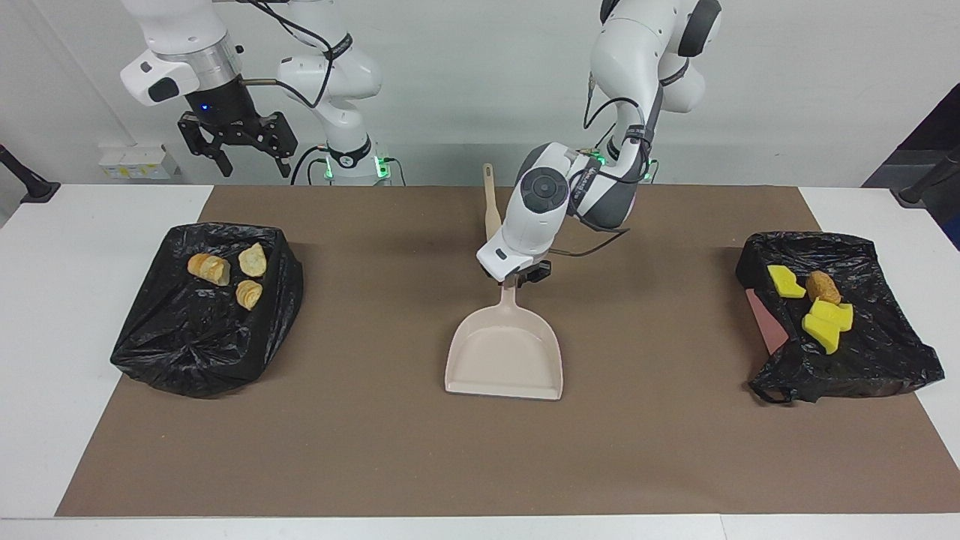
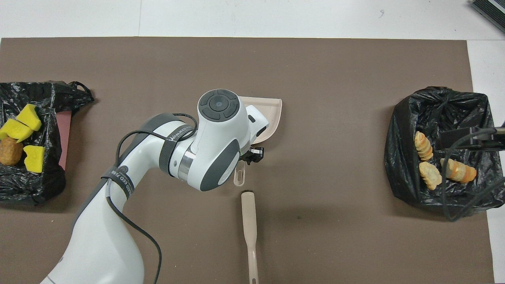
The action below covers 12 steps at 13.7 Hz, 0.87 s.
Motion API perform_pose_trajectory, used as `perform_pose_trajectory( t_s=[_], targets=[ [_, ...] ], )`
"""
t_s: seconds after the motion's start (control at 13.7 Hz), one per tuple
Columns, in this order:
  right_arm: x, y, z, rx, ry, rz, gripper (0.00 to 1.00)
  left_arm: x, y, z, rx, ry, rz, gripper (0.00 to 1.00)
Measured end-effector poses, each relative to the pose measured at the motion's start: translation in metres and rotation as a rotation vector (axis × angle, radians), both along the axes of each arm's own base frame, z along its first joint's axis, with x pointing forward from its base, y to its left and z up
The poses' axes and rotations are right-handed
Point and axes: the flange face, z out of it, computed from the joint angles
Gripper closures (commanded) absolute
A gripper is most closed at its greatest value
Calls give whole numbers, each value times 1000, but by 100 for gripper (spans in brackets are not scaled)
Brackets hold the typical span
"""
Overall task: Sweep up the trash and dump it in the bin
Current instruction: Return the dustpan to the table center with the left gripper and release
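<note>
A beige dustpan point(image 1: 506, 352) lies flat on the brown mat at mid-table, its handle pointing toward the robots. My left gripper point(image 1: 519, 279) is down at that handle; the arm's wrist hides most of the pan point(image 2: 272, 114) in the overhead view. Trash sits in two black-bagged bins. Three tan bread-like chunks point(image 1: 208, 268) lie in the bin point(image 1: 195, 337) at the right arm's end. Yellow wedges point(image 1: 831, 313) and a brown lump point(image 1: 823, 286) lie in the bin point(image 1: 870, 352) at the left arm's end. My right gripper point(image 1: 255, 161) waits open, high in the air by its base.
A beige hand brush point(image 2: 248, 221) lies on the mat between the dustpan's handle and the robots, its handle toward them. The brown mat point(image 1: 375, 450) covers most of the white table. A pink-red bin wall point(image 1: 765, 322) shows under the bag at the left arm's end.
</note>
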Motion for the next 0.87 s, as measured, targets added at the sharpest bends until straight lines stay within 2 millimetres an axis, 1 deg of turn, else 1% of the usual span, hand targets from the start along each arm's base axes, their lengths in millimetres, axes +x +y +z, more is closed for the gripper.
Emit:
perform_pose_trajectory(
  t_s=[0.15, 0.22, 0.36, 0.51, 0.58, 0.73, 0.87],
  targets=[
    [0, 0, 0, 0, 0, 0, 0, 5, 8, 22, -10, -28, 19, 0],
    [0, 0, 0, 0, 0, 0, 0, 9, 18, 36, -13, -43, 35, 0],
    [0, 0, 0, 0, 0, 0, 0, 24, 50, 66, -22, -81, 75, 0],
    [0, -1, 0, 0, 0, -2, 0, 45, 99, 95, -37, -120, 104, 0],
    [0, -1, 0, 0, 0, -3, 0, 54, 126, 106, -41, -130, 113, 0],
    [0, -2, 0, 0, 0, -3, 0, 67, 176, 123, -47, -147, 113, 0],
    [0, -2, 0, 0, 0, -4, 0, 76, 217, 133, -47, -151, 118, 0]
  ],
)
